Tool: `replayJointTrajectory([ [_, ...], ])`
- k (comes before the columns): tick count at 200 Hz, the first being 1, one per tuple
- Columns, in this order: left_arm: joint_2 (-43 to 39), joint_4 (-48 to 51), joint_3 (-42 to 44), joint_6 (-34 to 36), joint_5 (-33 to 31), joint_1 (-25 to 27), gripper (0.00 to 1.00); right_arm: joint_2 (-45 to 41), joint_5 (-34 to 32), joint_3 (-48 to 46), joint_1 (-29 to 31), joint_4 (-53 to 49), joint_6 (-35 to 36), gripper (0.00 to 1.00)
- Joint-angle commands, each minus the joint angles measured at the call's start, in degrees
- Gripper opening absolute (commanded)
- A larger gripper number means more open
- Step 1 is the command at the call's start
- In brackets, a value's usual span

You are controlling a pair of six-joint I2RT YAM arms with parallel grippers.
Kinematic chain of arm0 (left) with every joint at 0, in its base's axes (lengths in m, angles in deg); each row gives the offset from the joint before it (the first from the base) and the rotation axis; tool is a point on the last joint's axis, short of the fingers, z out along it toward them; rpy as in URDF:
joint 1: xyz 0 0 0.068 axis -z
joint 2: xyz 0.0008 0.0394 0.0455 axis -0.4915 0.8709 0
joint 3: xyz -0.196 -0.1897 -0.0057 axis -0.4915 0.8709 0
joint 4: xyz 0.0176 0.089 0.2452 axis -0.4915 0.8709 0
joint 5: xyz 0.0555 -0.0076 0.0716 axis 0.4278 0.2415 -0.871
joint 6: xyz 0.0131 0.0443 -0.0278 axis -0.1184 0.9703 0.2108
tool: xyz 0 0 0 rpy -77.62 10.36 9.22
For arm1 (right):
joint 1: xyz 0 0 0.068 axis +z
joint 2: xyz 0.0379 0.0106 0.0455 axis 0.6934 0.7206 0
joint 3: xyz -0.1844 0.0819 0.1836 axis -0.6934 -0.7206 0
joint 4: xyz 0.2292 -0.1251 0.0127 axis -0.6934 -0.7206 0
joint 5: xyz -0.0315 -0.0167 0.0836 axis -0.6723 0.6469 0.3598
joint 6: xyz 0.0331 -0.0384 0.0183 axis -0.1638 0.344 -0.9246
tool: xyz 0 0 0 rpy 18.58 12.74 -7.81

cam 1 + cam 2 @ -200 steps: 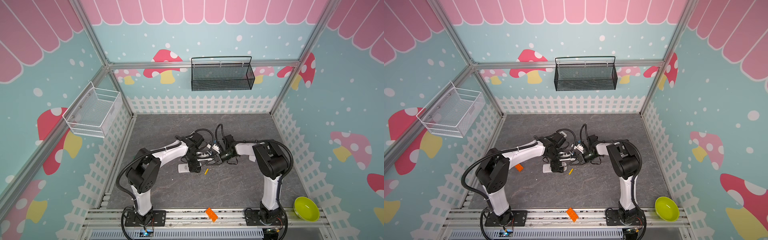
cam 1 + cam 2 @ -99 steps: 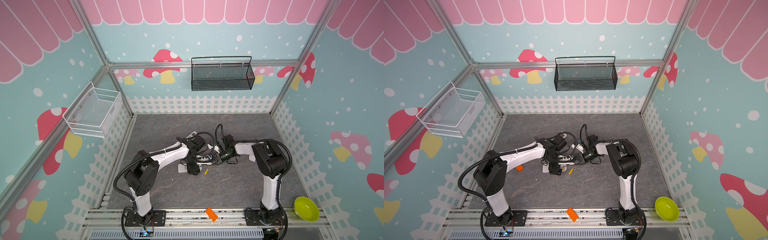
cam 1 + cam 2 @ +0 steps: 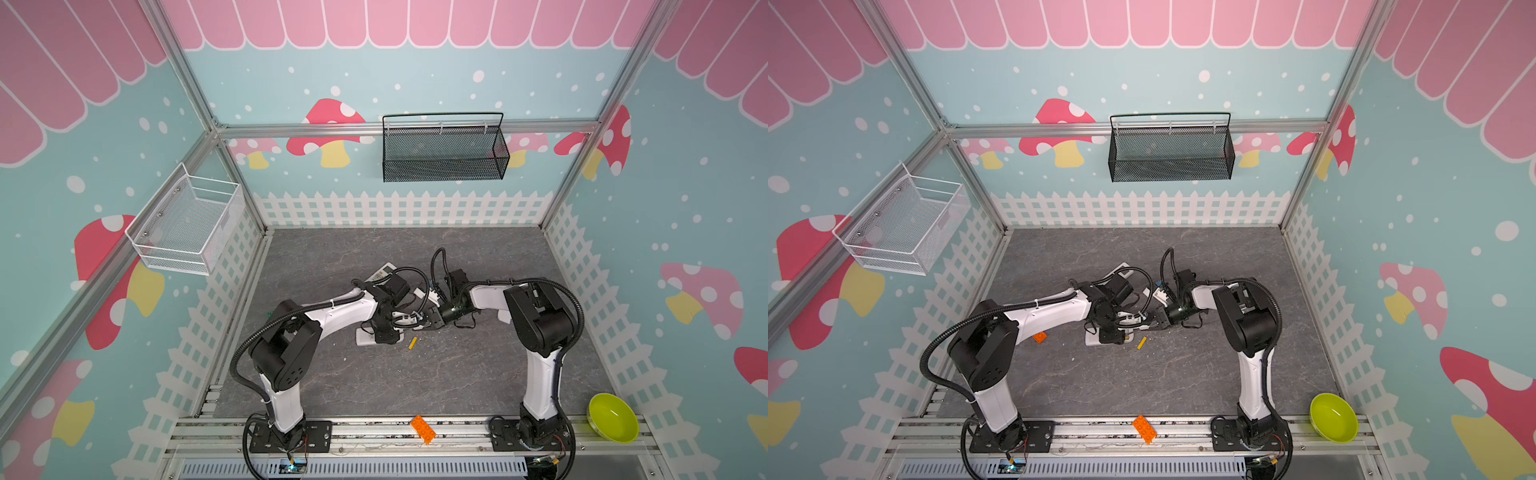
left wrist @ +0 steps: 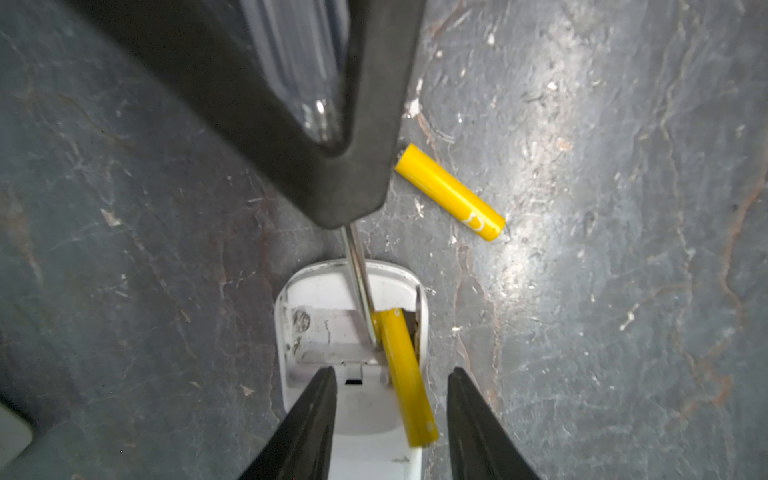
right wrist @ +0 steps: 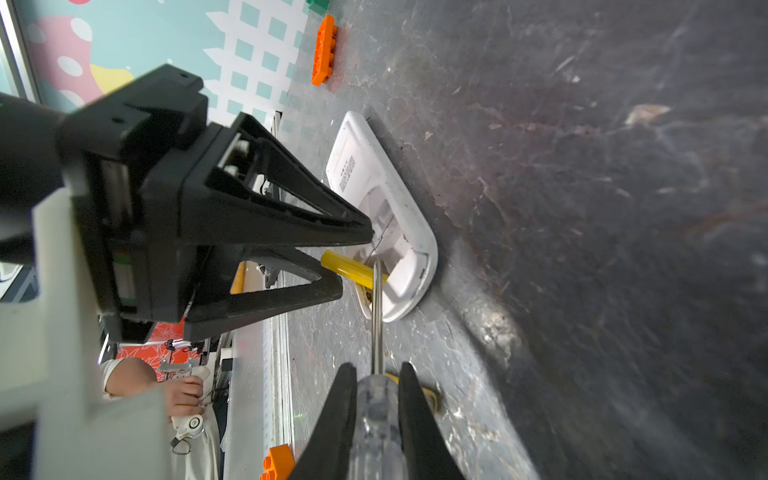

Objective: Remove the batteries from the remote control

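Left of the work, an orange brick (image 3: 1040, 337) lies on the grey floor (image 4: 124, 208), well apart from the rest.

The remote (image 4: 316, 307) lies back-up on the floor with its battery bay uncovered. The left gripper (image 4: 390, 376) stands over it with jaws parted, one finger above the remote's body and the other just off its edge. I see them not yet closed on anything.

Between those fingers a tilted battery (image 4: 409, 395), yellow, slants out of the bay: one end is down inside and the other is raised past the bay's edge. From the right wrist view I cannot tell whether the lower finger touches it.

The metal shaft of the screwdriver (image 5: 377, 316) runs into the bay, its tip against the side of the tilted battery.

A loose battery (image 3: 412, 342), also yellow, lies flat on the floor just right of the remote and apart from it. It shows in both top views.

The right gripper (image 5: 376, 368) is clamped on the screwdriver's clear handle.

Far right, a green bowl (image 3: 613, 417) sits at the front rail.
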Motion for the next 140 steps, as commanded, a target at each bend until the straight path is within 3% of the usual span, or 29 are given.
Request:
replayJointTrajectory([
  [1,1.2,-1.82,0.8,-0.27,0.65,-0.21,0.38,1.16,-1.44,-0.12,-0.15,-1.43,2.34,0.0],
  [54,1.06,-2.12,1.86,0.47,-1.19,-0.11,0.19,0.5,-1.73,-0.24,-0.57,-1.47,2.46,0.0],
  [88,0.41,-0.97,0.98,0.8,-2.0,0.44,0.0,-0.31,-1.76,0.03,-1.26,-1.26,2.03,0.0],
  [140,-0.69,4.34,-6.36,-0.54,-4.1,1.39,0.0,-7.92,-2.47,-0.4,-6.42,1.56,-1.8,0.0],
])
